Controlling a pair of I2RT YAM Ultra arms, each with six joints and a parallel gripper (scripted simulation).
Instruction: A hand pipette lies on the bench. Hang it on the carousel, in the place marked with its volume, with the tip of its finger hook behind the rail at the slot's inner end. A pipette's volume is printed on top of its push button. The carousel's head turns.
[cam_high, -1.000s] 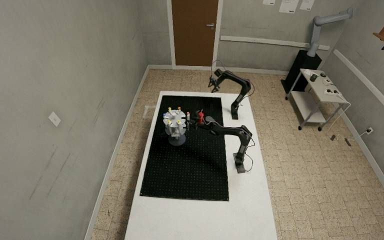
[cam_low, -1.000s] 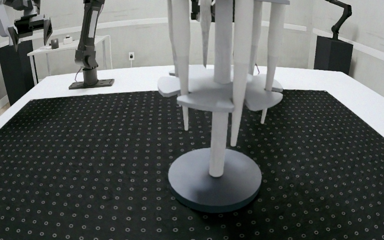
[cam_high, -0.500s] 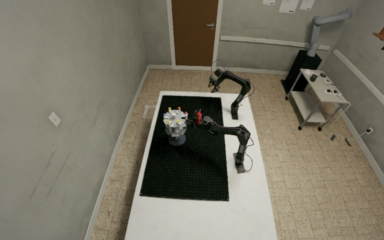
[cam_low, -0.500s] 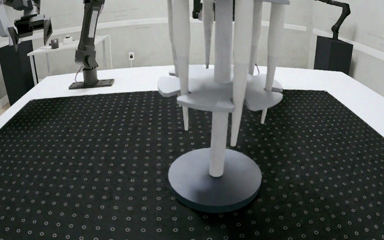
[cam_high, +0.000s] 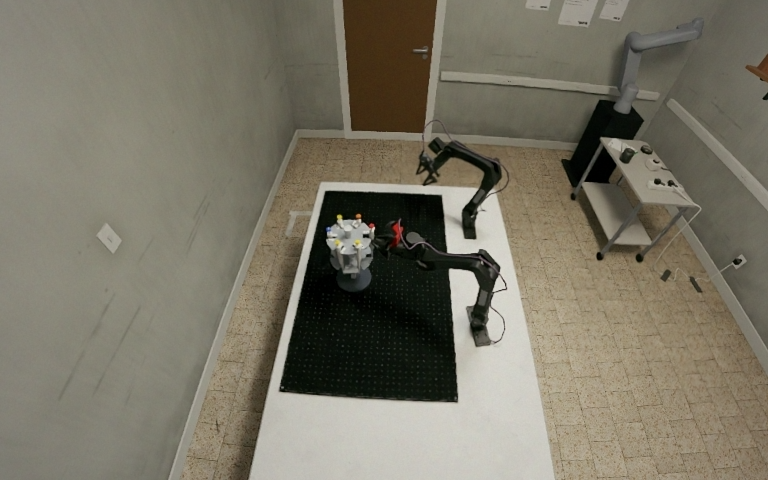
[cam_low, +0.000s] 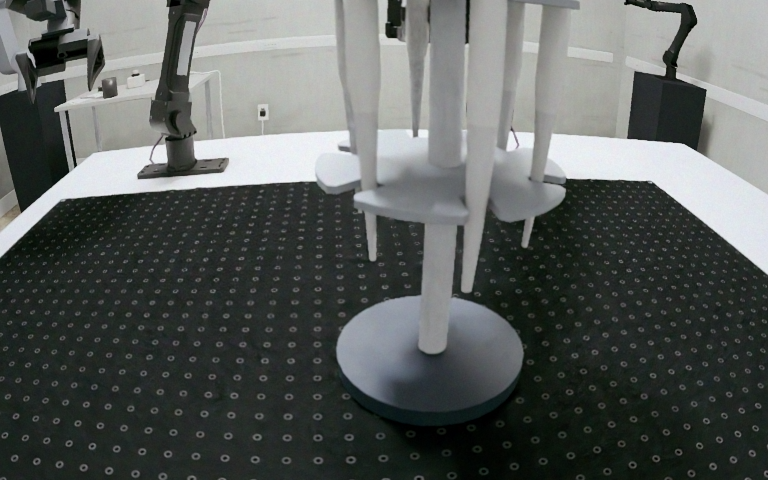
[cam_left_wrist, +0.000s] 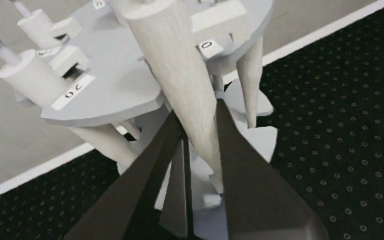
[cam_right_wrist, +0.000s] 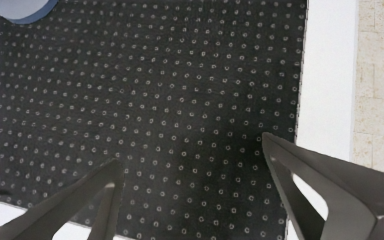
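Gripping one pale, smooth, tapered pipette (cam_high: 372, 228) (cam_left_wrist: 175, 60) in my left gripper (cam_high: 378, 243) (cam_left_wrist: 200, 110), upright-ish at the grey carousel's (cam_high: 348, 230) (cam_low: 396, 339) (cam_left_wrist: 110, 87) (cam_right_wrist: 25, 7) upper disc; hook seating unclear. My right gripper (cam_high: 423, 176) (cam_low: 63, 93) (cam_right_wrist: 189, 153): open, two fingers apart. Six coloured buttons: three yellow, one each red, orange, blue.

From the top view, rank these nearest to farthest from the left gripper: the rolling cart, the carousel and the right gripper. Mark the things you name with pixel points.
1. Carousel (cam_high: 353, 276) (cam_low: 436, 283) (cam_left_wrist: 115, 95) (cam_right_wrist: 22, 7), right at its jaws.
2. Right gripper (cam_high: 428, 173) (cam_low: 61, 90) (cam_right_wrist: 191, 148), toward the door.
3. Rolling cart (cam_high: 642, 178) (cam_low: 148, 87), off the table, beyond the arms.
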